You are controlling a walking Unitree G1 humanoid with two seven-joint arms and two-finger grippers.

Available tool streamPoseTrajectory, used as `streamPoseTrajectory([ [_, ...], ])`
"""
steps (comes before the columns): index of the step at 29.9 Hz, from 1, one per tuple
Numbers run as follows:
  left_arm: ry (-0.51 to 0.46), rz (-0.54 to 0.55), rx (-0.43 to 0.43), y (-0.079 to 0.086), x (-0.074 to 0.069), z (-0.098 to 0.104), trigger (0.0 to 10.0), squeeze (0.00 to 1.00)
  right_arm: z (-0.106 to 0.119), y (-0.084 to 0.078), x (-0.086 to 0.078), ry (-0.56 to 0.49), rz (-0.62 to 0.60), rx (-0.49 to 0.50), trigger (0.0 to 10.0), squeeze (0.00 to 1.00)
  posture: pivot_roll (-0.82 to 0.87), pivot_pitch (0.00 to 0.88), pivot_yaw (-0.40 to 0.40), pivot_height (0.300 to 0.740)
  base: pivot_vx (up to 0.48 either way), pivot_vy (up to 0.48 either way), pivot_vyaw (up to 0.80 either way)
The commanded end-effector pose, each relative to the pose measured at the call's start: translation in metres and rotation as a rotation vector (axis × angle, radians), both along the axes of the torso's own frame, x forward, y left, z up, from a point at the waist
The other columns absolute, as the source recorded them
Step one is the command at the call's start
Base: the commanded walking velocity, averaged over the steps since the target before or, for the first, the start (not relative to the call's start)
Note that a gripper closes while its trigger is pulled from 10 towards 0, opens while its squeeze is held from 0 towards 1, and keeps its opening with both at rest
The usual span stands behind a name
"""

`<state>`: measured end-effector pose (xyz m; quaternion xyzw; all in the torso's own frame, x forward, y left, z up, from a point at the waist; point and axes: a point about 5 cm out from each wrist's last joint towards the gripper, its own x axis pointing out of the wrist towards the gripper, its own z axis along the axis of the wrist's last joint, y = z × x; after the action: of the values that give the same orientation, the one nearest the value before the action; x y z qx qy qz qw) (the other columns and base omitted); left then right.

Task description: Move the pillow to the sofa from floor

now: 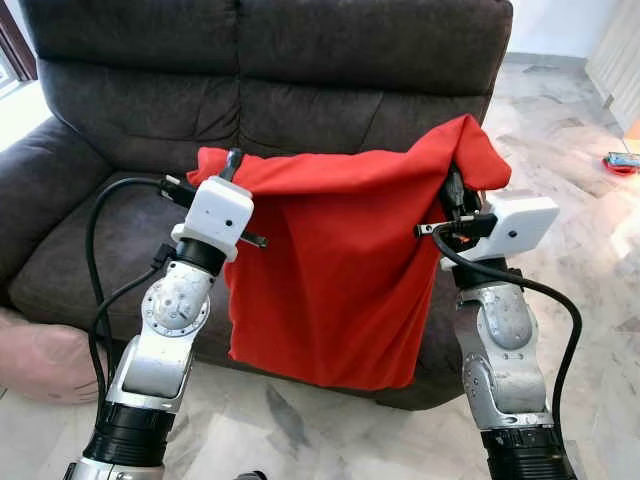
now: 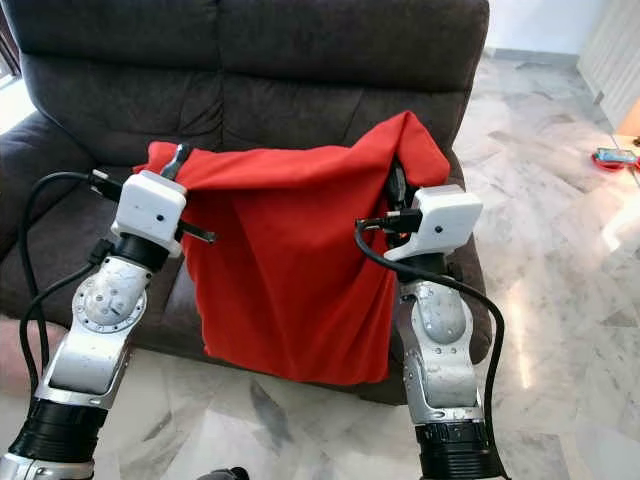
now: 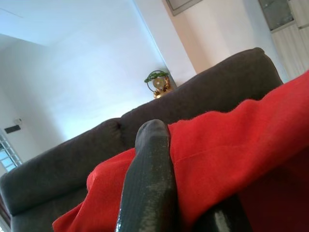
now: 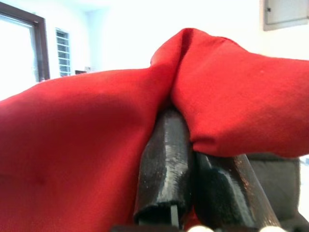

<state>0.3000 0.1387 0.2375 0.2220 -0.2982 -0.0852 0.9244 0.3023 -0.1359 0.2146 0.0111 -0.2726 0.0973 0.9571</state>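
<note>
in your left eye view, the red pillow (image 1: 330,290) is already off the floor (image 1: 560,120) and hangs in front of the dark sofa (image 1: 130,110), its upper edge well above the seat, its lower edge dangling past the seat's front. so the lift looks done; what's left, by my read, is carrying it forward over the cushion and letting go. your left gripper (image 1: 233,165) pinches the top corner on its side, forearm angled up and inward; your right gripper (image 1: 455,195) pinches the other top corner, forearm nearly upright.

in the right eye view you get the same hold: fabric stretched between both grippers, sagging a little in the middle.

in your left wrist view, one black finger (image 3: 147,183) lies clamped against the red cloth, sofa back behind it.

in your right wrist view, both fingers (image 4: 166,169) are pressed together with a fold of pillow caught between them.
</note>
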Motion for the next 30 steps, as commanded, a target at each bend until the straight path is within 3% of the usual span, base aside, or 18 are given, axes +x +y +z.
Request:
streamPoseTrajectory([
  [1,-0.107,-0.011,0.001,-0.0009,-0.0103,0.0235,10.0,0.00,0.0230,0.0085,-0.0063,-0.100,0.039,-0.009,10.0,0.00,0.05,0.050,0.009,0.740,0.000,0.000,0.00],
  [9,-0.103,-0.010,0.001,-0.0022,-0.0121,0.0263,10.0,0.00,0.0255,0.0139,-0.0081,-0.096,0.066,-0.019,10.0,0.00,0.05,0.047,0.007,0.740,0.000,0.000,0.55],
  [25,-0.100,-0.018,-0.017,-0.0048,-0.0113,0.0296,10.0,0.00,0.0268,0.0135,-0.0073,-0.078,0.067,0.003,10.0,0.00,0.05,0.064,0.007,0.740,0.000,0.000,0.00],
  [30,-0.112,-0.017,-0.016,-0.0053,-0.0113,0.0327,10.0,0.00,0.0313,0.0141,-0.0075,-0.096,0.064,0.000,10.0,0.00,0.05,0.063,0.007,0.740,0.248,0.000,0.00],
])
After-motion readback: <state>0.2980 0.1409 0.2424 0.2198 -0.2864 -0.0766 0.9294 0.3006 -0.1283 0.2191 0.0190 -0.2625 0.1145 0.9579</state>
